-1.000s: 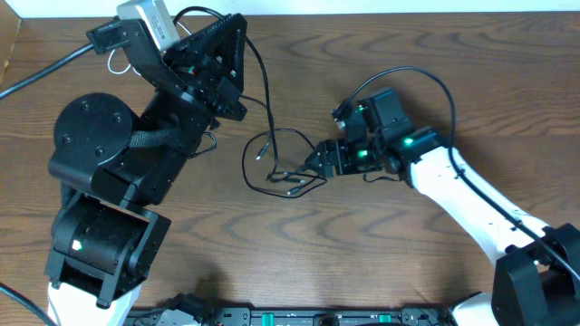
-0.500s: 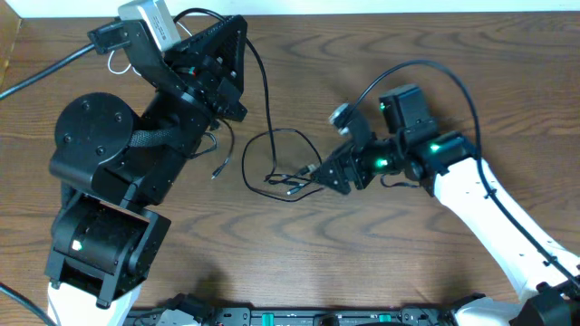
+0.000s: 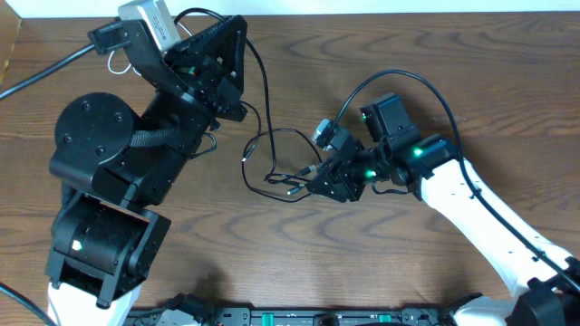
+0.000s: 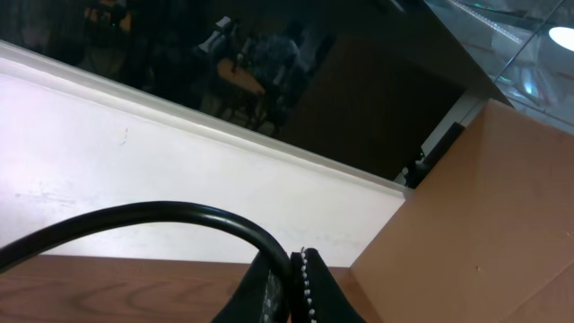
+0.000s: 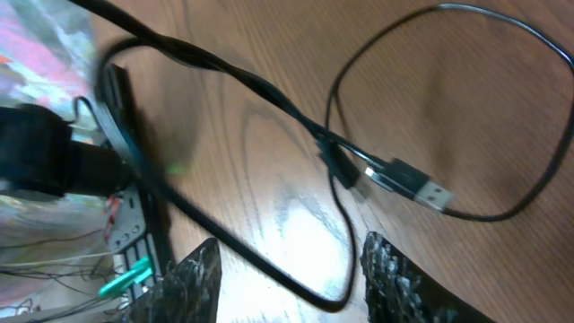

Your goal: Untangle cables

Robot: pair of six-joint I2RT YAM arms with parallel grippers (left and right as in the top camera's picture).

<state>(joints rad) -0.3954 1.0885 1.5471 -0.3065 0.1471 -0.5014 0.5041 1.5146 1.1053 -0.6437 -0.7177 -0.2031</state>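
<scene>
Filling the overhead frame, wood-grain table holds black cables; white wall beyond. Right gripper jaws apart, narrower than before; left gripper closed.

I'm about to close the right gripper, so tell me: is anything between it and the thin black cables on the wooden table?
Nothing visible is in the way. In the wrist view the right gripper stands open over the thin black cables, with one loop lying between its fingers.

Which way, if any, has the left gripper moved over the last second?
No. Overhead, the left gripper stays put beside the table's far edge, jaws shut.
</scene>
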